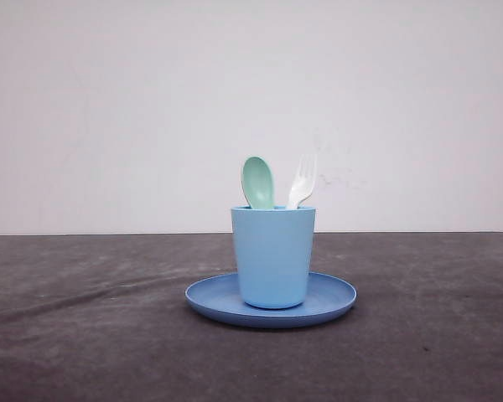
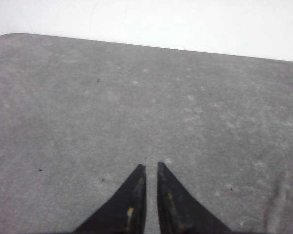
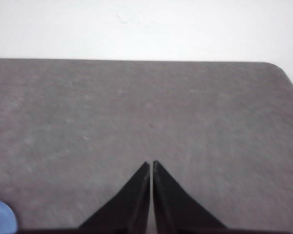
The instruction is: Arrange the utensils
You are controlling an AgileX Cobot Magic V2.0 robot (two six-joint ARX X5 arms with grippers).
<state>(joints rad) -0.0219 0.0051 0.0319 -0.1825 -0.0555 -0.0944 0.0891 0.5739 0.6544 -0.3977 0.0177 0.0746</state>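
Note:
In the front view a mint-green spoon [image 1: 257, 182] and a white fork [image 1: 303, 182] stand upright in a light blue cup [image 1: 272, 256], heads poking above its rim. The cup stands on a round blue plate [image 1: 331, 296] at the middle of the table. My left gripper [image 2: 151, 165] hovers over bare grey tabletop, its black fingers nearly together with a thin gap and nothing between them. Over bare table too, my right gripper [image 3: 151, 162] has its fingers closed together, holding nothing.
The dark grey table [image 1: 84, 318] stretches to both sides of the plate. A white wall stands behind it. A rounded table corner [image 2: 10, 38] shows in the left wrist view. A blue edge [image 3: 1, 218], likely the plate, shows in the right wrist view.

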